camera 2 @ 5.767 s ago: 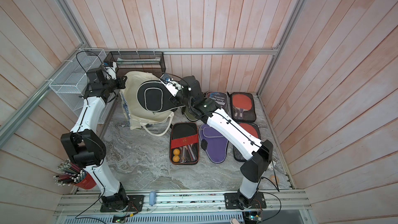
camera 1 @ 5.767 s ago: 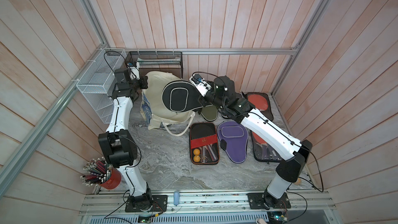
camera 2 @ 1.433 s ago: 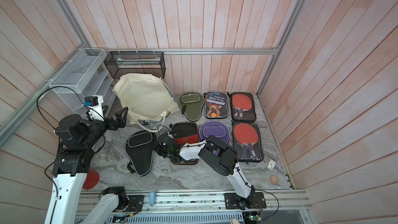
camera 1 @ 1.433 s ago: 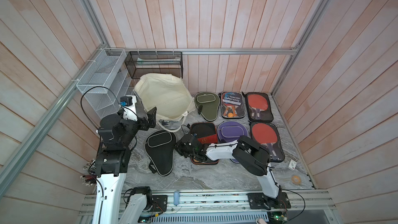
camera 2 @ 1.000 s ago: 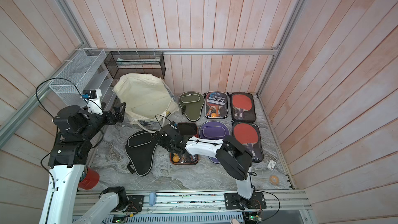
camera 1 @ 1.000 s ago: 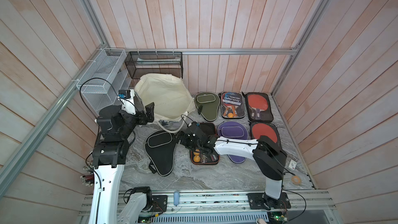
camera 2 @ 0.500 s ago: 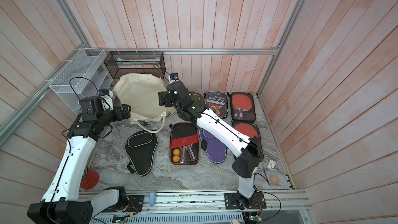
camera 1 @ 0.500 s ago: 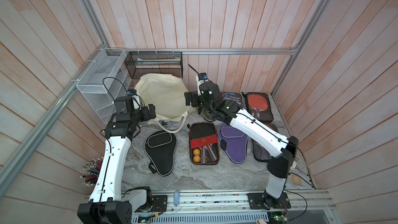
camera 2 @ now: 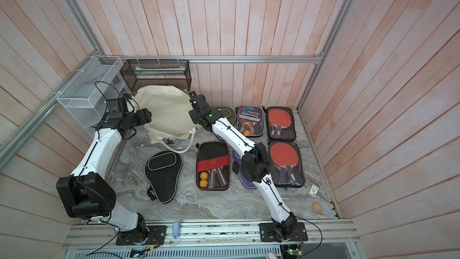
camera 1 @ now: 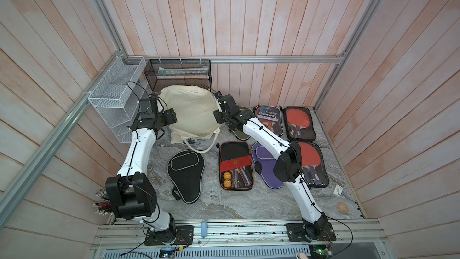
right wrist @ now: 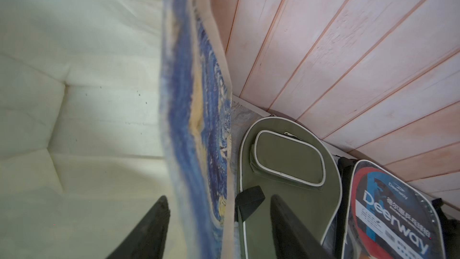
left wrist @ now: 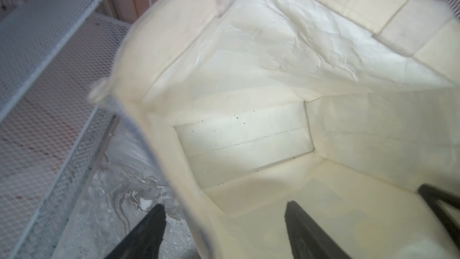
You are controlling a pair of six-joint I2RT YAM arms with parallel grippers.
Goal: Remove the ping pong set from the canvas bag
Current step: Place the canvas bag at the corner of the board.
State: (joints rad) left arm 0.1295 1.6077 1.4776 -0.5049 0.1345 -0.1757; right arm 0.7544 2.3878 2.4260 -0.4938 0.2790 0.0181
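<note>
Both arms had returned to the canvas bag (camera 1: 191, 113), lying between them: left gripper (left wrist: 225, 205) and right gripper (right wrist: 218, 197) straddled opposite rim walls, jaws parted (no pinch yet).

The canvas bag (camera 1: 194, 110) lies at the far left of the desk (camera 1: 236, 203), mouth toward the near side. A wire basket (camera 1: 178, 74) is behind it and a mesh shelf (camera 1: 114, 100) is to its left. The ping pong set (camera 1: 185, 174) lies on the desk just near of the bag. To the right are a far row (camera 1: 269, 120) and a near row (camera 1: 235, 165) of three paddle sets each. The left hand (left wrist: 224, 206) straddles the bag's left wall and the right hand (right wrist: 218, 198) its right wall.
</note>
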